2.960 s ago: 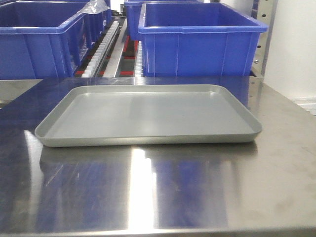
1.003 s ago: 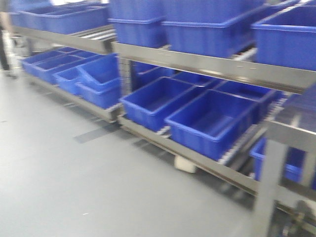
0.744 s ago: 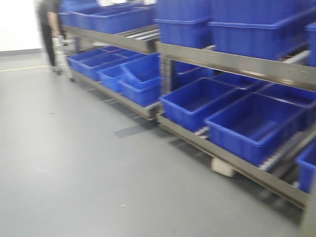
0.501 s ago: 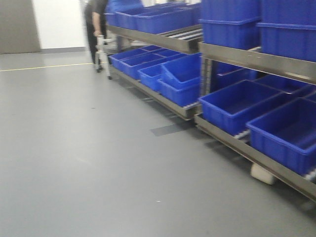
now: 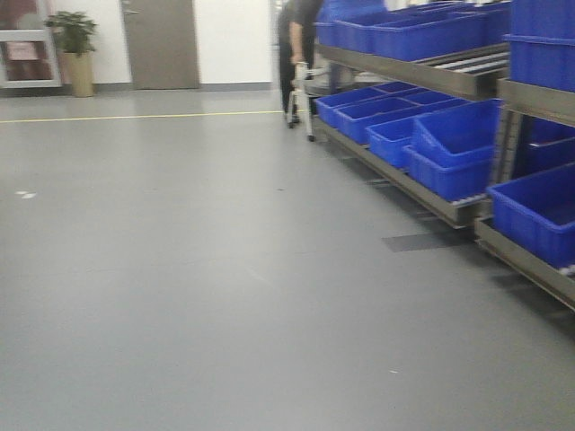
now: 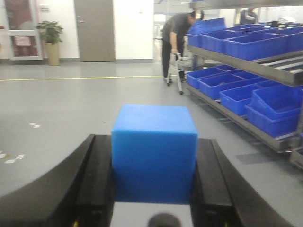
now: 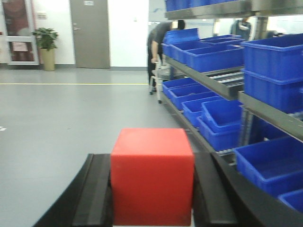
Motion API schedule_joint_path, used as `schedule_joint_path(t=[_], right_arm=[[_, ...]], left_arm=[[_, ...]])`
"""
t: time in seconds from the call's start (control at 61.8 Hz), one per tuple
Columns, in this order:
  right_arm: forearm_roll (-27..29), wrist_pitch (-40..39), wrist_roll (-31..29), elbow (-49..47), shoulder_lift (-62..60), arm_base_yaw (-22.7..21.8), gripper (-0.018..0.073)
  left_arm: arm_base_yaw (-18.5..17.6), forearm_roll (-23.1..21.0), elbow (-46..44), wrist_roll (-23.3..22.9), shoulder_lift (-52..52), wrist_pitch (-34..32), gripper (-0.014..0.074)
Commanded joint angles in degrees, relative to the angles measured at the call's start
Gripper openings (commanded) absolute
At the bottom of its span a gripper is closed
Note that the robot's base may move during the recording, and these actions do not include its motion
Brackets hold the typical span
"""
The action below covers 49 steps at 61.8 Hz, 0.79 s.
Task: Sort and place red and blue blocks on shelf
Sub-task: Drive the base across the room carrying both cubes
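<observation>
Left gripper (image 6: 155, 142) is clamped snug on the blue block (image 6: 155, 163), with black fingers (image 6: 97, 175) pressed against both its sides. Right gripper (image 7: 152, 158) does the same with the red block (image 7: 152, 177), pinched between its two fingers. Both blocks sit in the grippers above the grey floor (image 5: 225, 269). The shelf (image 5: 449, 81) and its blue bins (image 5: 449, 162) stand off to the right, well apart.
</observation>
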Motion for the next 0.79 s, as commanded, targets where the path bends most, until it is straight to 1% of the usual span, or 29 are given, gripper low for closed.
schedule_joint_path(t=[0.0, 0.776], right_arm=[[-0.11, -5.44, -0.28, -1.66, 0.34, -0.4, 0.0053], [-0.11, -5.44, -0.28, -1.66, 0.34, -0.4, 0.0053]], left_arm=[[-0.03, -0.45, -1.8, -0.09, 0.25, -5.55, 0.0125], [-0.03, -0.45, -1.8, -0.09, 0.25, -5.55, 0.0125]])
